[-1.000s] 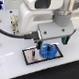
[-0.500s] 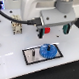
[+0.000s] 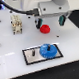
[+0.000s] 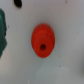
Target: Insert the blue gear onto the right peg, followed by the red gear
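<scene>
Table (image 3: 12,51): white, carrying grey plate (image 3: 28,57) near.
Blue gear (image 3: 47,50): seated on plate's right end.
Red gear (image 3: 45,28): farther back, ungrasped.
End effector (image 3: 50,20): spread, above it.
Risk: off-centre pinch slipping off hub.

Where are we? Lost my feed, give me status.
Gripper open above red gear, not yet grasping. Blue gear on grey plate, over the right peg. Nothing in the way.
</scene>
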Tool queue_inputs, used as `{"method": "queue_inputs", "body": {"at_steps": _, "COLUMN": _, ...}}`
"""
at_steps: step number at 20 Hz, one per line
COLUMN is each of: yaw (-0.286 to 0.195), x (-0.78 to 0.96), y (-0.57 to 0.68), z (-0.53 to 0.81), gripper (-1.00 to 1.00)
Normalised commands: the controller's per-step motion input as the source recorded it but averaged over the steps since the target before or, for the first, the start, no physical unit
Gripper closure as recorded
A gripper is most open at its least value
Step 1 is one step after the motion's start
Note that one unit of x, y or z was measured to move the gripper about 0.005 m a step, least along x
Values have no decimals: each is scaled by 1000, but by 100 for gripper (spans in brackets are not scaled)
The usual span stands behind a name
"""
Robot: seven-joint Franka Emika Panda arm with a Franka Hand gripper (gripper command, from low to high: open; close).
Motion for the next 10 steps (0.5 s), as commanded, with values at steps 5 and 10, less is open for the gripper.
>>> {"method": "queue_inputs", "body": {"at_steps": 5, "yaw": 0, "x": -427, "y": 74, "z": -301, "gripper": -100}}
{"method": "queue_inputs", "body": {"at_steps": 10, "yaw": 0, "x": -244, "y": 73, "z": -349, "gripper": -100}}
